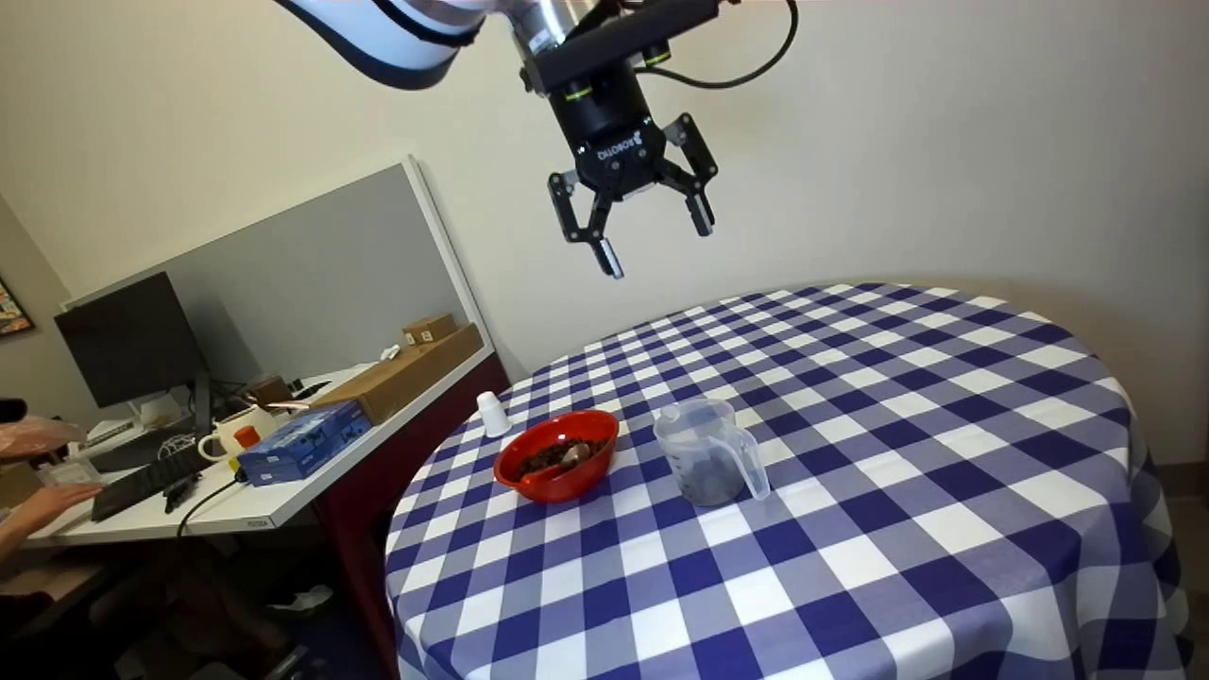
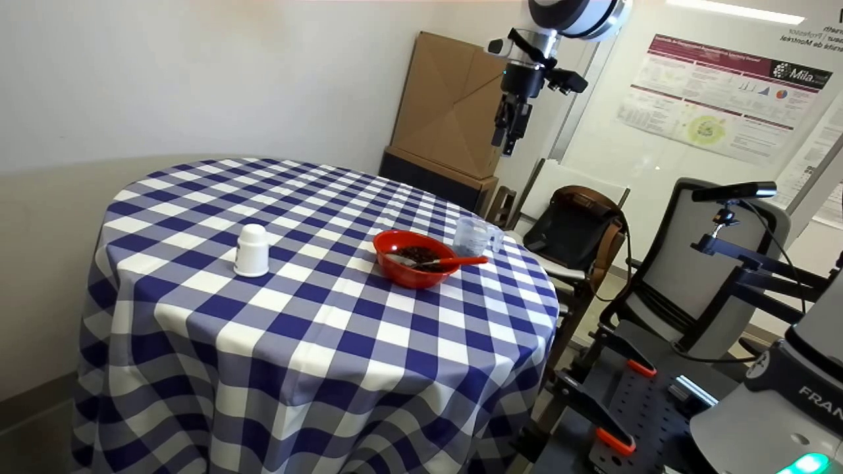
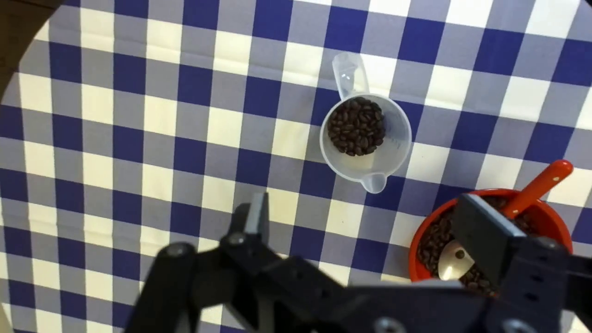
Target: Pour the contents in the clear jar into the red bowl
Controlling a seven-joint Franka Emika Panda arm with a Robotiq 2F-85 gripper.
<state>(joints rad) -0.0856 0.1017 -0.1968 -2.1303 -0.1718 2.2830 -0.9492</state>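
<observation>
The clear jar point(image 1: 694, 444) stands upright on the checkered cloth, its handle and pouring lip showing in the wrist view. Dark beans point(image 3: 356, 126) lie in the bottom of the jar point(image 3: 395, 132). Beside it is the red bowl point(image 1: 557, 488), which holds more dark beans and a spoon point(image 3: 539, 187) with a red handle. High above the table, my gripper point(image 1: 659, 253) is open and holds nothing. From the wrist, one finger point(image 3: 483, 236) covers part of the bowl point(image 3: 415, 254), while the jar appears beyond the fingertips.
A white cup-like object point(image 2: 252, 251) sits on the table past the bowl. The round table's edge point(image 2: 556, 309) curves close to the jar and bowl. A desk with a monitor point(image 1: 132, 335) and a blue box point(image 1: 304, 442) stands beside the table.
</observation>
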